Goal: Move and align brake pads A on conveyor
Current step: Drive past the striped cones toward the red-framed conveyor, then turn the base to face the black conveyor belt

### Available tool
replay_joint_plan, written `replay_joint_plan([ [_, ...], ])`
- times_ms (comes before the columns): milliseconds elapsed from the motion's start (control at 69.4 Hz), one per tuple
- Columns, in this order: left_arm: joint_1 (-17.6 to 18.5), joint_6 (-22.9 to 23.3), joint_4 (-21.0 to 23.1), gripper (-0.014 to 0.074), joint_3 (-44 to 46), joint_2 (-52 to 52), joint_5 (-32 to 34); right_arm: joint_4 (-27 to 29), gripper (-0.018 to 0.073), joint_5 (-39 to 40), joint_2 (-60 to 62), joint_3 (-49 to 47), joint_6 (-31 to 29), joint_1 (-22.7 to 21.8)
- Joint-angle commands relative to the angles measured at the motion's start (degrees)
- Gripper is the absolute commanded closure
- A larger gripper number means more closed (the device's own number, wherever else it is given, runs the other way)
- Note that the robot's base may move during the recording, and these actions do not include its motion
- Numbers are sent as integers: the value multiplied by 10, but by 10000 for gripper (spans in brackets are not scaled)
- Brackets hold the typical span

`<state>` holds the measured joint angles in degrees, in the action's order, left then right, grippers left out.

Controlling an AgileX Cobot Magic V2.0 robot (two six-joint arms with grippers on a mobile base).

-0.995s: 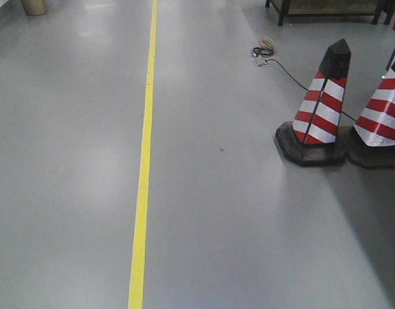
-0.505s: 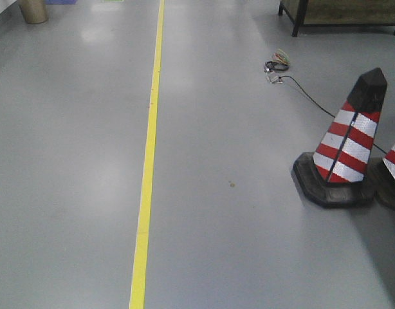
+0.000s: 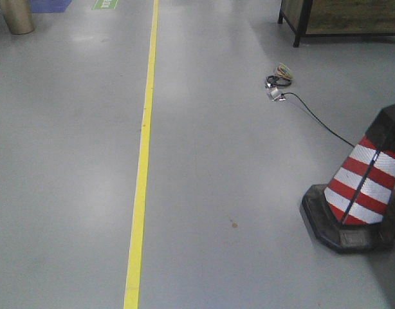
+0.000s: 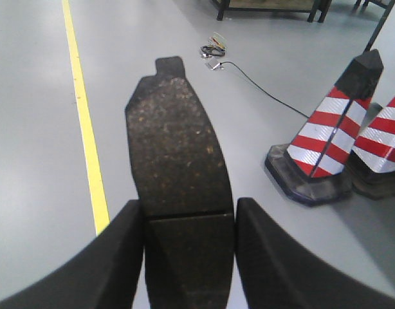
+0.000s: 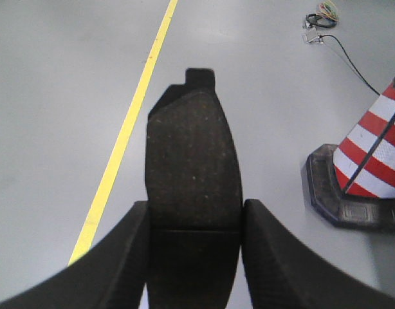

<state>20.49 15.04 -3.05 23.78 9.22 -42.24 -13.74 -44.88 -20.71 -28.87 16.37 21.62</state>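
Observation:
In the left wrist view a dark, speckled brake pad (image 4: pixel 175 148) with a thin cross groove sticks forward from my left gripper (image 4: pixel 189 222), which is shut on its two edges. A second brake pad (image 5: pixel 192 161) of the same kind shows in the right wrist view, with my right gripper (image 5: pixel 195 219) shut on it. Both pads are carried in the air above the grey floor. The conveyor is out of view. Neither arm appears in the front view.
A yellow floor line (image 3: pixel 141 167) runs ahead on the left. At the right stands a red-and-white traffic cone (image 3: pixel 365 187), with a second cone (image 4: pixel 381 138) beside it. A black cable and plug (image 3: pixel 278 84) lie on the floor near a wooden bench (image 3: pixel 342 19). A bin (image 3: pixel 14 16) stands far left.
The base has moved, so the floor view has shifted: the cone has slid to the right edge and grown larger, the second cone has left the front view, and the bin came further into sight.

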Motion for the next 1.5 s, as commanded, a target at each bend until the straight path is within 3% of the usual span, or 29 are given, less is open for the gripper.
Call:
replay_joint_plan([
  [0, 2, 2, -2, 603, 14, 7, 54, -13, 561, 48, -3, -17, -5, -4],
  [1485, 2, 2, -2, 603, 14, 7, 54, -13, 561, 48, -3, -17, -5, -2],
])
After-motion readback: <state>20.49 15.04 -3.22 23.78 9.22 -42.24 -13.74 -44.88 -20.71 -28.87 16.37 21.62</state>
